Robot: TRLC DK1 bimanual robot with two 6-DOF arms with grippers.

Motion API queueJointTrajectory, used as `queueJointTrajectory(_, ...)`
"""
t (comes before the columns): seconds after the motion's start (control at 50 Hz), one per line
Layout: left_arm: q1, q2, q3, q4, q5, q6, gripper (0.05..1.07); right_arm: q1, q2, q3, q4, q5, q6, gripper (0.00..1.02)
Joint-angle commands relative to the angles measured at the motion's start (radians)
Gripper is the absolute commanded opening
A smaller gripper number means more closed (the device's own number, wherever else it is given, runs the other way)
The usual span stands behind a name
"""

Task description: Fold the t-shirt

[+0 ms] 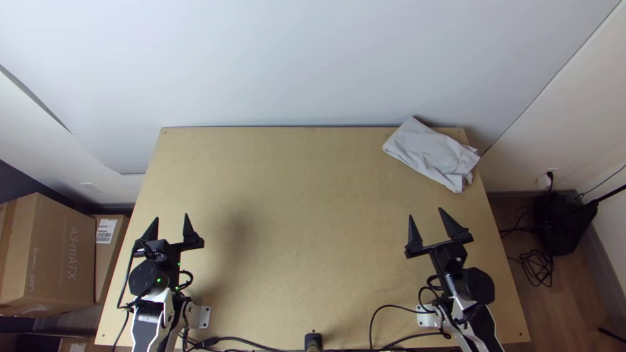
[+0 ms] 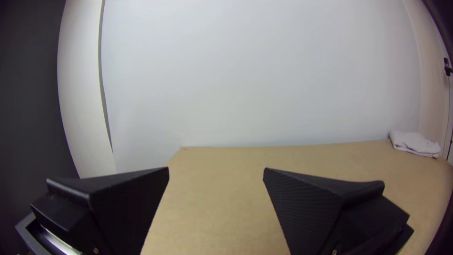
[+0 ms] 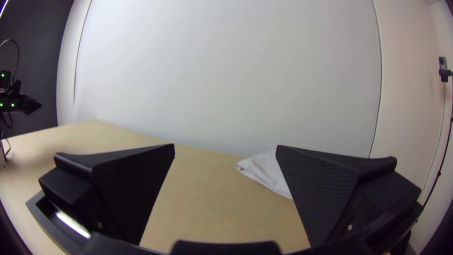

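Lining the near edge of a light wooden table [image 1: 293,221], black cables [image 1: 228,337] run between the bases of two robot arms, beside a small black fixture [image 1: 313,340] set midway along the edge. Just beyond their bases, both arms point their grippers toward the far side. The left gripper [image 1: 172,216] holds its two flat black fingers wide apart over the table's left side, with nothing between them. The right gripper [image 1: 426,212], over the right side, is likewise spread wide and has hold of nothing, its tips angled toward the far edge.

Off the table's left side sit large cardboard boxes [image 1: 49,254]; beyond its right side, a black object [image 1: 562,225] rests on the wood floor near a loose coil of cable [image 1: 538,266].

Farther back, well apart from the left gripper and ahead of the right one, the pale grey t-shirt [image 1: 430,153] lies at the table's far right corner. It is gathered into a flattened, wrinkled bundle with layers doubled over; how many cannot be told. One end pokes slightly past the table's right edge, and another corner reaches the far edge by the wall. Behind it all, a plain whitish wall [image 1: 313,65] rises along the back of the table.
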Motion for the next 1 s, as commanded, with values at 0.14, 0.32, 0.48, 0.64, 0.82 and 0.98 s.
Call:
queueJointTrajectory(0.14,0.025,-0.005,-0.076,0.008,-0.003,0.015,1.02,-0.084,-0.005,-0.017,-0.163,0.008,-0.048,0.99)
queueJointTrajectory(0.32,0.031,-0.007,-0.076,0.008,-0.002,0.012,1.02,-0.403,-0.003,-0.017,-0.166,0.006,-0.045,0.99)
queueJointTrajectory(0.48,0.031,-0.007,-0.076,0.008,-0.002,0.012,1.02,-0.483,-0.003,-0.017,-0.166,0.006,-0.045,0.99)
queueJointTrajectory(0.64,0.031,-0.007,-0.076,0.008,-0.002,0.012,1.02,-0.401,-0.003,-0.017,-0.166,0.006,-0.045,0.99)
queueJointTrajectory(0.82,0.031,-0.007,-0.076,0.008,-0.002,0.012,1.02,-0.351,-0.003,-0.017,-0.166,0.006,-0.045,0.99)
queueJointTrajectory(0.98,0.031,-0.007,-0.078,0.008,0.0,0.012,1.02,-0.352,-0.003,-0.017,-0.166,0.006,-0.045,0.99)
